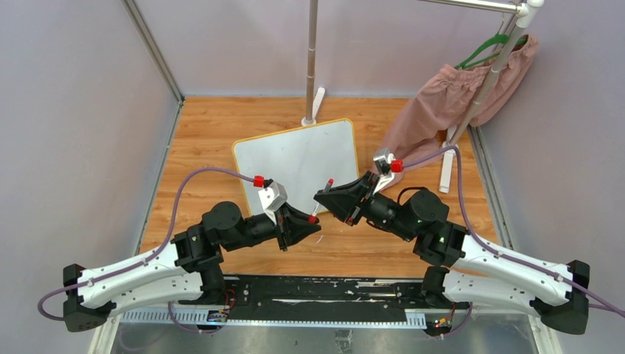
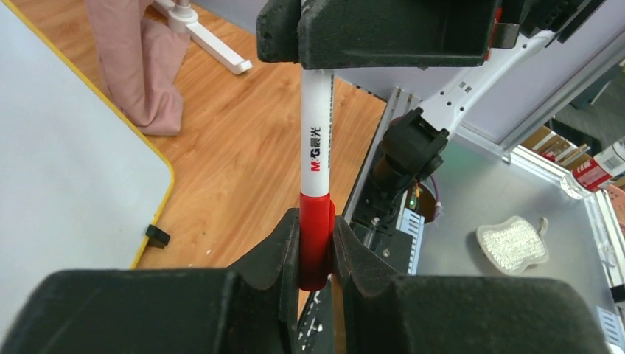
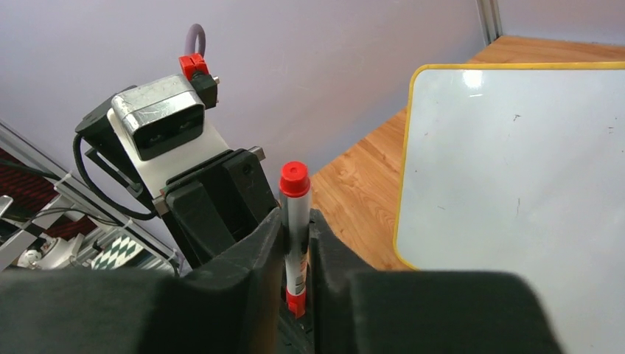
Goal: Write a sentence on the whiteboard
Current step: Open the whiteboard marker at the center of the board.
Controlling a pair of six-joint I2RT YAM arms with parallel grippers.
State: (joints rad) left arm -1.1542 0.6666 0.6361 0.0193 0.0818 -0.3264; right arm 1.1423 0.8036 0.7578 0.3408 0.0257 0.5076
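Whiteboard [image 1: 298, 158]: lies flat on the wooden surface [image 1: 214, 140], just beyond both tools, turned at a slant, near the foot of a metal pole [image 1: 312, 59].
Board face: white and unwritten in every view; only a few faint specks show in the right wrist view. No red words anywhere.
Board build: rounded corners, thin yellow-orange rim, a small black clip foot [image 2: 156, 235] under one edge.
Sentence: not yet begun, by the look of the bare board.
Marker [image 2: 317, 162]: white barrel with printed logo, red at both ends, held in the air between the two arms, clear of the board.
Right tool [image 3: 297, 243]: closed narrow around the marker barrel, red end standing up above the pads.
Left tool [image 2: 315, 254]: jaws drawn in on the red cap [image 2: 315, 236] at the marker's other end, pads against it on both sides.
Step in hand (judged): uncapping, one tool on the barrel and the other on the cap.
Done: marker picked up and presented for uncapping.
Left: pull cap off, bring tip to board, write the whole line.
Also present: pink garment [image 1: 449, 96] on a rack at the far right.
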